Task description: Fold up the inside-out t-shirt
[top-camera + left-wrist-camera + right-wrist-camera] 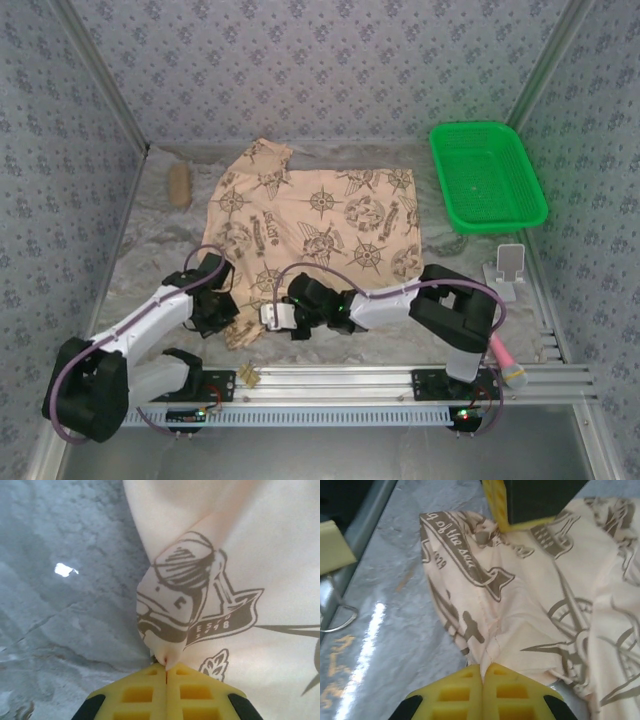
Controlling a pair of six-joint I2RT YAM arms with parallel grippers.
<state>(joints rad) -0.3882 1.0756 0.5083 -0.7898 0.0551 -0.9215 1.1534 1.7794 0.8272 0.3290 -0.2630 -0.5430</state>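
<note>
- 1 t-shirt (320,215) lies spread in the middle of the grey table (150,260), with brown compass prints showing. Its near edge runs down between the 2 arms.
- 2 pincers, both at that near edge.
- The left pincer (166,672) has its yellow tips pressed flat together with no gap. A pinched fold of the cloth comes up from between them.
- The right pincer (482,672) is closed just as tight on a gathered pinch of the same cloth.
- 1 green basket (487,175) sits at the far right, near the shirt's right side but apart from it.
- 1 small brown oblong (180,185) lies left of the shirt, too small to tell what it is.
- 1 white stand (508,268) is upright by the right edge.
- 1 pink-handled thing (503,358) lies below the stand, partly covered by the right arm.
- 1 tan clip (248,377) rests on the metal rail (350,385) at the near edge.
- From above, the 2 arms cover the shirt's near hem, so the gripped spots are hidden there.
- In both wrist views the bottom edge cuts the fingers off, so just their tips show.
- In the right wrist view, 1 black-and-yellow part (540,500) sits on the cloth, cut off by the top edge.
</note>
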